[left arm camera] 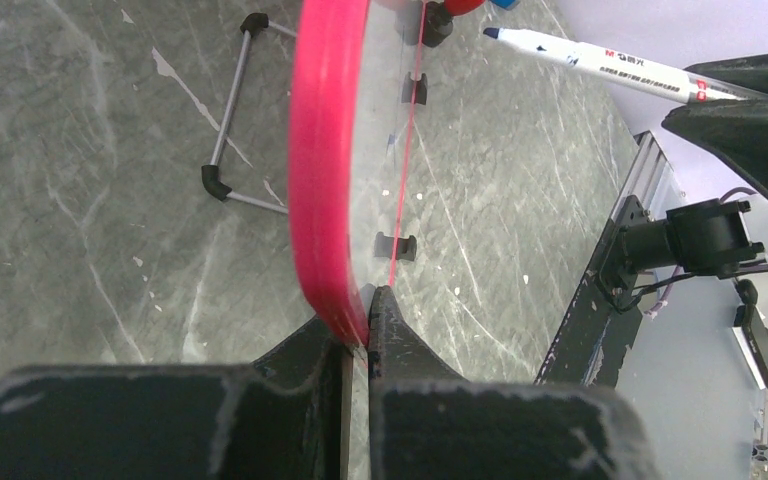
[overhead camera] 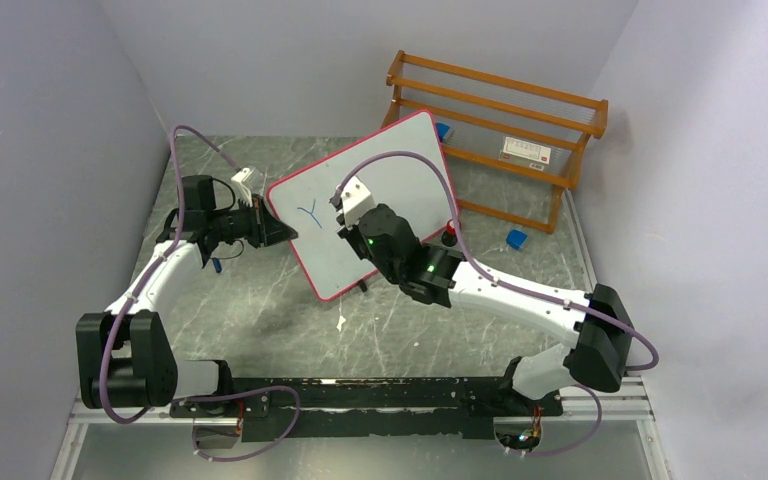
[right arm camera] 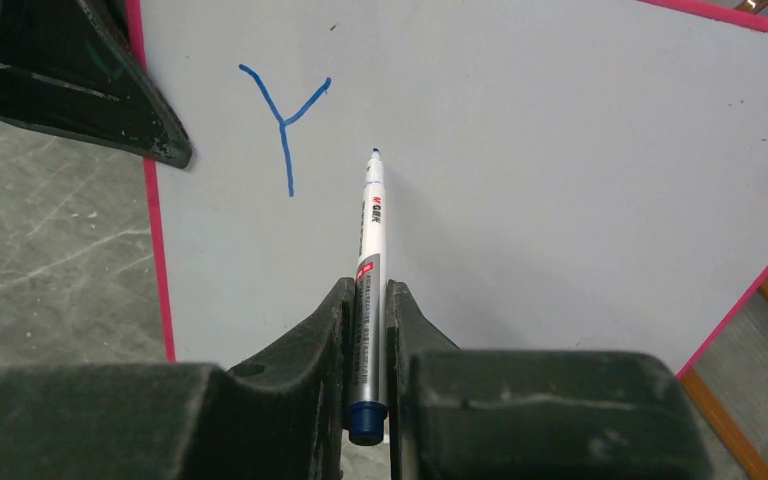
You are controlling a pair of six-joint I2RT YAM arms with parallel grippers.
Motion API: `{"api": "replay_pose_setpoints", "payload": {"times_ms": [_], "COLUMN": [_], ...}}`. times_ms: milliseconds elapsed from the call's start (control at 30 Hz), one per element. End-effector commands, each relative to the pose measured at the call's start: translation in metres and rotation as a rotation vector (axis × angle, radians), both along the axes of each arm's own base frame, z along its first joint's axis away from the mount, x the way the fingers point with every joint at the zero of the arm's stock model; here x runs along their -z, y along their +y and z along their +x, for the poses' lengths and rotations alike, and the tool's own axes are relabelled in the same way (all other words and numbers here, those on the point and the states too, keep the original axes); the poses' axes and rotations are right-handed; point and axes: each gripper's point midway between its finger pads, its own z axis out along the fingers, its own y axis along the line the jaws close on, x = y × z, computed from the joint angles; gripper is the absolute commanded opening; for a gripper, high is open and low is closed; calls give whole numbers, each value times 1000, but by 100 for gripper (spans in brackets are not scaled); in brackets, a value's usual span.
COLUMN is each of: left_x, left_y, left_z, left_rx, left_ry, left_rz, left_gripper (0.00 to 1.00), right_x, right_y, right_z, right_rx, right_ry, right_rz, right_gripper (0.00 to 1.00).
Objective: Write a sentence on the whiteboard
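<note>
- Only a blue "Y" of the sentence (right arm camera: 285, 120) is on the whiteboard (right arm camera: 560, 150), propped on the table (overhead camera: 260, 320); the rest is unwritten
- Left gripper (left arm camera: 365, 315) clamps its red edge; right gripper (right arm camera: 368, 295) clamps the marker (right arm camera: 371, 220), tip beside the Y

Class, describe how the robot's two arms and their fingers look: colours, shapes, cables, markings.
The left arm and right arm have white links with black joints and bases. A purple cable loops along each. The fingers are black, wedge-shaped and scuffed. Two green lights glow on the right arm.
</note>
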Motion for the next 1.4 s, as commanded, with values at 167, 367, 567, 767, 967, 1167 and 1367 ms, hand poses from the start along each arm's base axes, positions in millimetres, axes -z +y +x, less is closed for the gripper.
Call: {"api": "replay_pose_setpoints", "payload": {"times_ms": [167, 367, 567, 767, 967, 1167, 1367], "left_x": [22, 21, 22, 22, 22, 22, 22], "left_y": [4, 3, 3, 3, 3, 3, 3], "left_z": [6, 6, 5, 6, 5, 5, 6], "left_rx": [-12, -10, -10, -11, -10, -9, -11], "left_ry": [-15, -16, -13, -14, -13, -13, -13], "left_rz": [106, 104, 103, 104, 103, 103, 105], "left_gripper": [5, 5, 5, 5, 5, 5, 5], "right_x": [-2, 7, 9, 8, 9, 12, 16], "right_y": [10, 15, 18, 19, 22, 26, 29], "right_z": [5, 4, 5, 7, 8, 9, 8], "right_rx": [-13, -31, -32, -26, -27, -32, -45], "right_ry": [-11, 15, 17, 14, 15, 19, 27], "right_rz": [32, 10, 9, 12, 19, 15, 9], "right_gripper": [0, 0, 0, 0, 0, 0, 0]}}
